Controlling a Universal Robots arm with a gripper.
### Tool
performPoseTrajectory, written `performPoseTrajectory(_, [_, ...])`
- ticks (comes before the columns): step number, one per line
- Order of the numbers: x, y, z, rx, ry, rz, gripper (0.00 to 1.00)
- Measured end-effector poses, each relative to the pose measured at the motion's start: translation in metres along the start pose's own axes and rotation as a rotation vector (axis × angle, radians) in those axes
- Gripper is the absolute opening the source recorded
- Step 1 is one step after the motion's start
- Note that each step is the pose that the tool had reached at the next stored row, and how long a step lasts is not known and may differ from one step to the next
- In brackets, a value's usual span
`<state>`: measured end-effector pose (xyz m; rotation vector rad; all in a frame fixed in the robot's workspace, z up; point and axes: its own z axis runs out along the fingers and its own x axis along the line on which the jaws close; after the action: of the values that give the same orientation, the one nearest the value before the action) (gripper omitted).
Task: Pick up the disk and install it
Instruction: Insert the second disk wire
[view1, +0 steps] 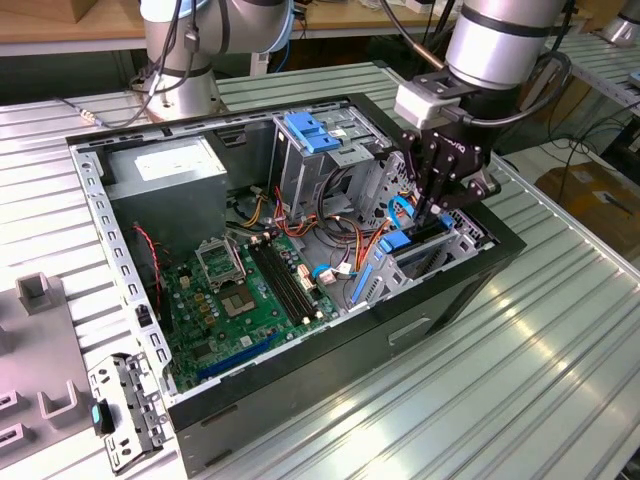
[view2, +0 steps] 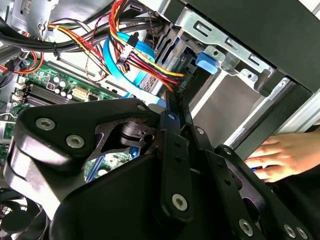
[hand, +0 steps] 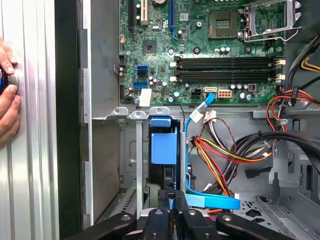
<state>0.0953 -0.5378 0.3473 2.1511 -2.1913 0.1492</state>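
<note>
Open computer case (view1: 130, 300) lying on ribbed metal table (view1: 520, 380), holding green motherboard (view1: 240, 295), grey power supply (view1: 165, 170), bundled cables (hand: 235, 150). Drive cage (view1: 440, 255) sitting at case's right end in exterior view. Disk (hand: 164, 145) standing edge-up inside cage, blue carrier showing. Gripper (hand: 171, 197) reaching down, fingers shut together at disk's top edge. Disk likely rigid, moderately heavy, shock-sensitive; hold by carrier rails. Person's hand (view2: 277, 157) resting outside case.

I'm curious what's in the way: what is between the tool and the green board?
In the first wrist view, a blue plastic part and then a grey metal cage edge lie between the tool and the green board.
</note>
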Motion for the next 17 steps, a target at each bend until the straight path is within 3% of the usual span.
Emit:
performPoseTrajectory(6, [-0.0001, 0.0000, 0.0013, 0.0000, -0.0022, 0.000, 0.16])
performPoseTrajectory(12, [0.0002, 0.0001, 0.0032, -0.0002, -0.0123, 0.000, 0.16])
performPoseTrajectory(17, [0.0006, 0.0001, 0.0047, -0.0005, -0.0242, 0.000, 0.16])
